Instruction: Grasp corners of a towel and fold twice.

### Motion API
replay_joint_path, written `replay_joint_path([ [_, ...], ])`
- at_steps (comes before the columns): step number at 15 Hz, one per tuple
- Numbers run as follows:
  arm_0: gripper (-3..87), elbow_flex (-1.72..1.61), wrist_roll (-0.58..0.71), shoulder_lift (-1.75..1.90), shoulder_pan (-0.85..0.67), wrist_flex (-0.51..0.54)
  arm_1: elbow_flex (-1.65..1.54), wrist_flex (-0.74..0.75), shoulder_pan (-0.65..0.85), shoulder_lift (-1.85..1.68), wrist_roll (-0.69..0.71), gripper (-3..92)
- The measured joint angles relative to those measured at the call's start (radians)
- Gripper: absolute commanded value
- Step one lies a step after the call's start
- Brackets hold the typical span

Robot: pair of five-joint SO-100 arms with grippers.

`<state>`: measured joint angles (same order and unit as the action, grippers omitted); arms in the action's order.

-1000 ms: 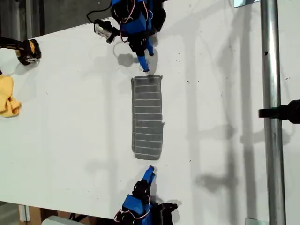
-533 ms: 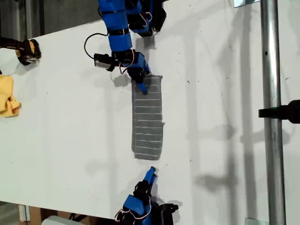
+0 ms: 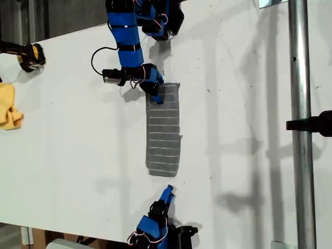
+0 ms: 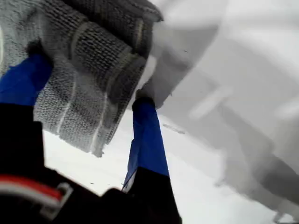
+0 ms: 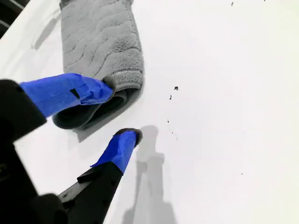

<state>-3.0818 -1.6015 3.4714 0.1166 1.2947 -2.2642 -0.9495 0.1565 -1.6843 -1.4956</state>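
Two blue fingers of my first gripper [image 4: 91, 81] sit apart around a corner [image 3: 154, 92] of the towel [image 3: 164, 129], so it can pinch and lift it. My second gripper [image 5: 114, 112] waits half open at the other end. That towel lies folded long, mid-bench [image 3: 249, 78].

In the exterior view my first gripper [image 3: 155, 96] covers the towel [image 3: 164, 132] at its far corner. The first wrist view is blurred, with the towel [image 4: 84, 60] cut off by the frame edge. The yellow cloth [image 3: 8, 106] runs off the exterior view's left.
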Motion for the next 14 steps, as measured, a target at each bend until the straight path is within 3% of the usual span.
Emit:
replay_joint_path([
  [1, 16.2, 0.0, 0.0, 0.0, 0.002, 0.0, 0.005, 0.057, -0.003, 0.009, 0.0, 18.7],
  [2, 16.2, 0.0, -0.006, 0.0, 0.002, 0.0, 0.009, 0.104, -0.009, 0.021, 0.002, 1.8],
  [6, 15.9, 0.0, -0.009, 0.0, 0.002, 0.0, 0.075, 0.184, -0.025, 0.057, -0.029, -0.2],
  [7, 15.9, 0.0, -0.009, 0.0, 0.003, 0.0, 0.098, 0.143, -0.031, 0.052, -0.028, -0.2],
  [9, 15.9, 0.0, -0.009, 0.0, 0.008, 0.002, 0.104, -0.077, -0.061, -0.083, -0.037, -0.2],
  [11, 15.7, -0.002, -0.009, 0.0, 0.008, 0.005, -0.032, -0.212, -0.098, -0.437, -0.092, -0.2],
  [14, 15.4, -0.002, -0.009, 0.0, 0.008, 0.006, -0.245, -0.543, -0.163, -1.117, -0.249, -0.2],
])
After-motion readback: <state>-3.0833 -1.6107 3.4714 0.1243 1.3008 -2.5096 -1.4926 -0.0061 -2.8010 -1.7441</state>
